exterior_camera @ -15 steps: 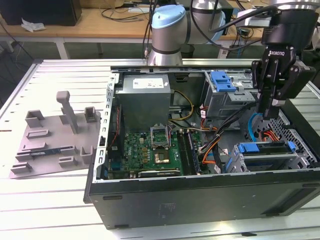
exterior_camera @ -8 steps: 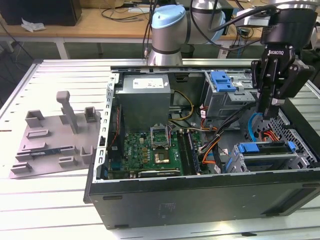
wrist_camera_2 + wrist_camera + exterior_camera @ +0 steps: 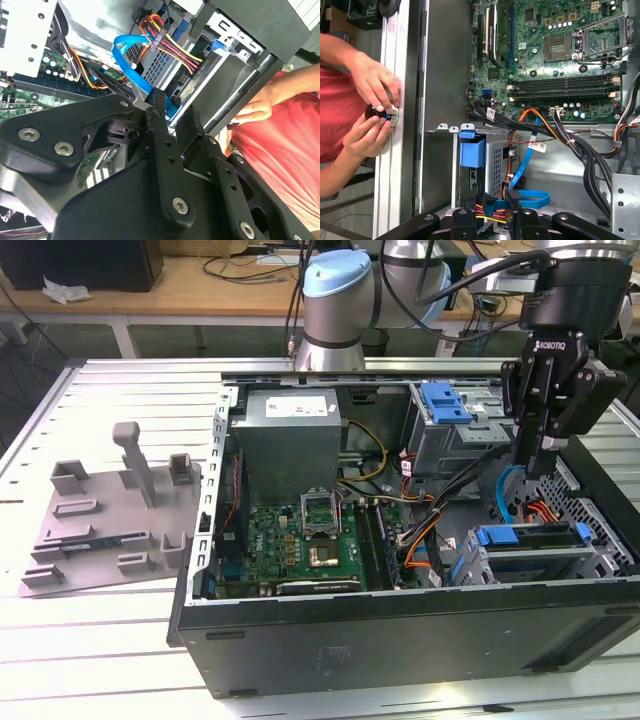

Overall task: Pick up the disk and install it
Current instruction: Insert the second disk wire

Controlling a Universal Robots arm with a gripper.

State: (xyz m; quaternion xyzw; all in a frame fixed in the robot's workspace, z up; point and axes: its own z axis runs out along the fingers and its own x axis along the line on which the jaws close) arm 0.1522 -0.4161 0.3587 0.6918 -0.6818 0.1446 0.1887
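Disk [image 3: 530,537] sits in the grey drive cage [image 3: 505,568], at 4 o'clock of the case [image 3: 400,640] in the exterior view. Gripper [image 3: 533,468] hangs at the disk's 12 o'clock, fingers apart, empty. Hazard: descending fingers may snag the blue data cable [image 3: 503,495] and unseat connectors.

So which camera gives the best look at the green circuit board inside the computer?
The first wrist view: the green circuit board lies face-on, sockets and slots plain. The exterior view shows it slanted; the second wrist view catches an edge.
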